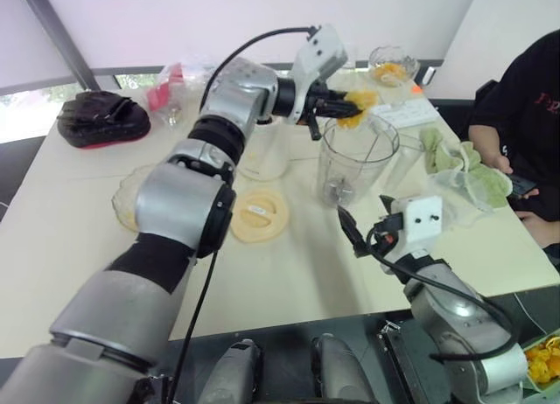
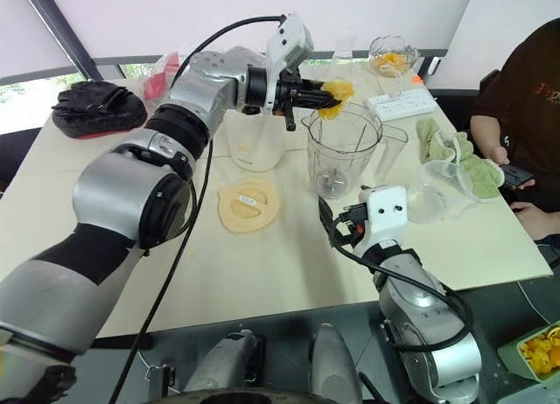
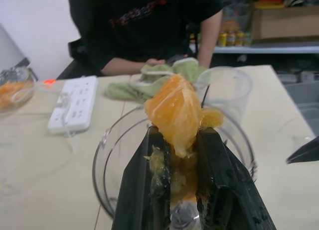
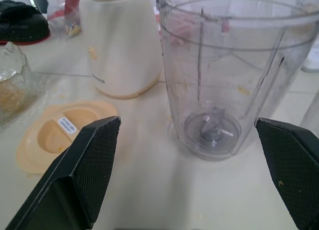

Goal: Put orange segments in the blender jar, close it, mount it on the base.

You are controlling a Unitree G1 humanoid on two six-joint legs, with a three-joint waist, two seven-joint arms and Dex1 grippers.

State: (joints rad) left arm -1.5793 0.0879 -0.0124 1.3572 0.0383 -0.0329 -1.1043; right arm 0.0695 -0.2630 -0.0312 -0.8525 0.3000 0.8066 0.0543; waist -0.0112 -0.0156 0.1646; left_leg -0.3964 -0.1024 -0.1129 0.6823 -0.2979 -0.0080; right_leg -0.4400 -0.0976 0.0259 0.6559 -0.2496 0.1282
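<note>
An orange segment (image 3: 175, 113) is pinched between the two black fingers (image 3: 144, 190) of the left gripper (image 3: 177, 140), which are closed tight on it. Most of the fruit sticks out past the fingertips, and pulp is squeezed into the narrow gap between them. The segment is held just above the open mouth of the blender jar (image 1: 354, 159), about midway between its left and right sides.

The jar is seen standing upright on the tabletop (image 1: 289, 273), with the metal blade (image 4: 213, 130) at its bottom and no fruit inside.

The right gripper (image 4: 189, 160) is held low in front of the jar with its fingers (image 4: 89, 165) spread wide apart and nothing between them; the jar is framed between the two fingertips but is not touched.

The cream-white base (image 4: 122, 46) is placed just beside the jar, and a flat beige lid (image 1: 258, 216) lies on the tabletop in front of the base.
</note>
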